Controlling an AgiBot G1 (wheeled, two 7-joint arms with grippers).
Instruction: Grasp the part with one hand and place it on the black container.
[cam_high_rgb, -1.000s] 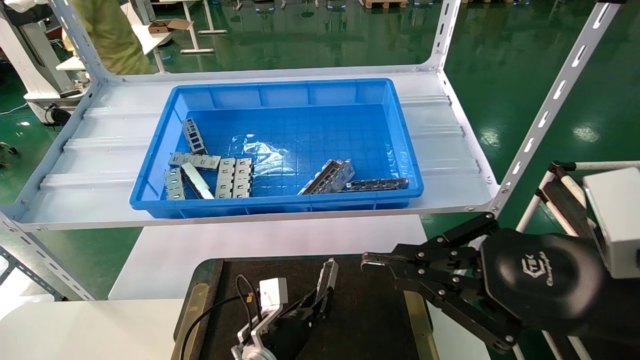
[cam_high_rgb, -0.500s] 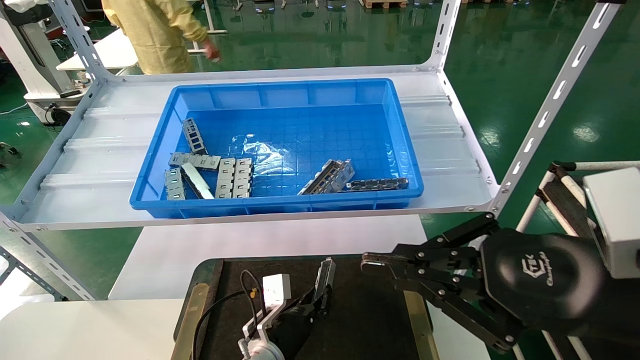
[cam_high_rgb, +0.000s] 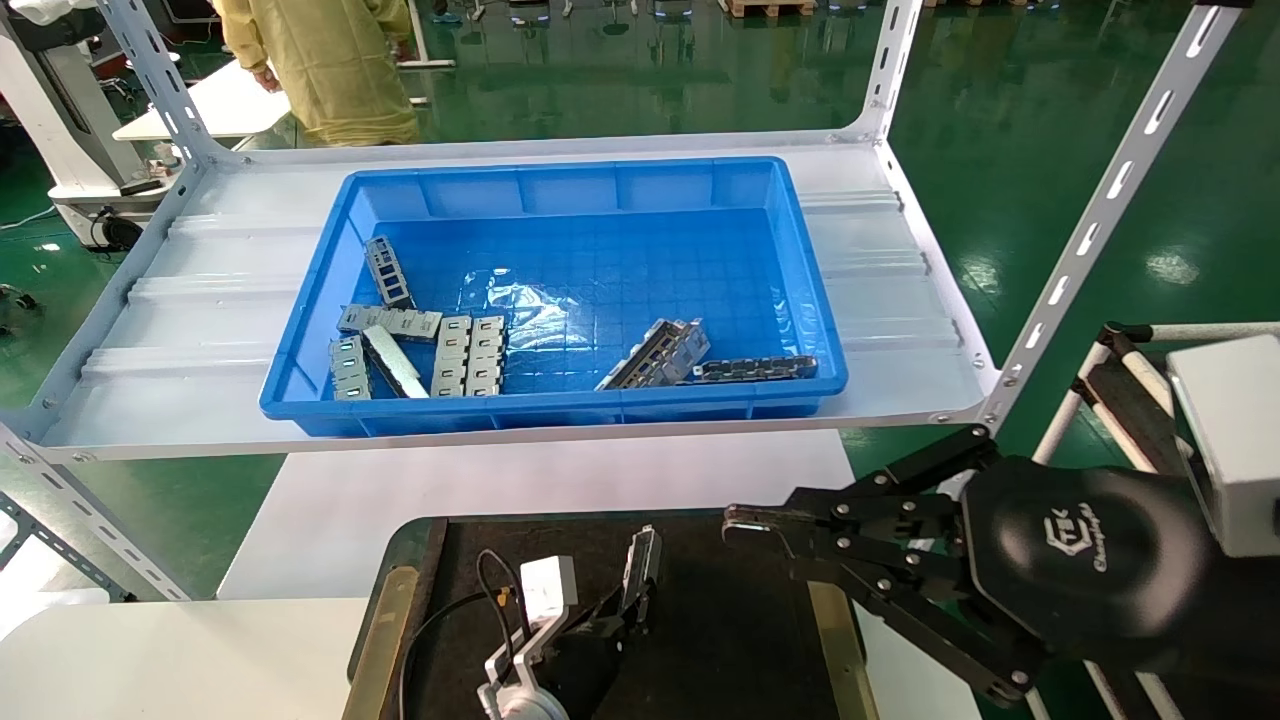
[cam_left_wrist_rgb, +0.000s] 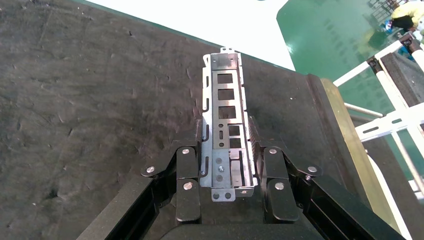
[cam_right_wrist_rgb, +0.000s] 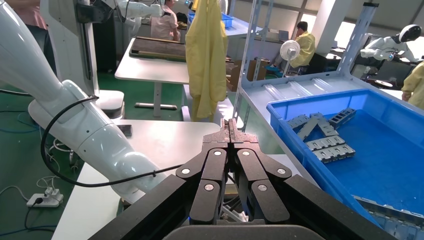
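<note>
The part (cam_left_wrist_rgb: 225, 100), a narrow silver-grey channel with rectangular cut-outs, is clamped by its sides in my left gripper (cam_left_wrist_rgb: 227, 142), which is shut on it. In the head view the part (cam_high_rgb: 641, 562) points away from me, tilted up, over the black container (cam_high_rgb: 740, 640). The container's dark felt surface (cam_left_wrist_rgb: 90, 100) lies close under the part; I cannot tell whether they touch. My left gripper (cam_high_rgb: 625, 612) is low over the container's middle. Parked above the container's right side, my right gripper (cam_high_rgb: 735, 522) is shut on nothing, its fingertips (cam_right_wrist_rgb: 225, 129) pressed together.
A blue bin (cam_high_rgb: 560, 410) on the white shelf (cam_high_rgb: 900, 300) behind the container holds several more metal pieces (cam_high_rgb: 465, 355). Brass strips (cam_high_rgb: 375, 640) edge the container's sides. A person in yellow (cam_high_rgb: 330, 60) stands behind the shelf.
My left gripper has sunk a little and drawn slightly left with the part, whose far tip now sits lower over the container. The person at the back has moved. The right arm is still.
</note>
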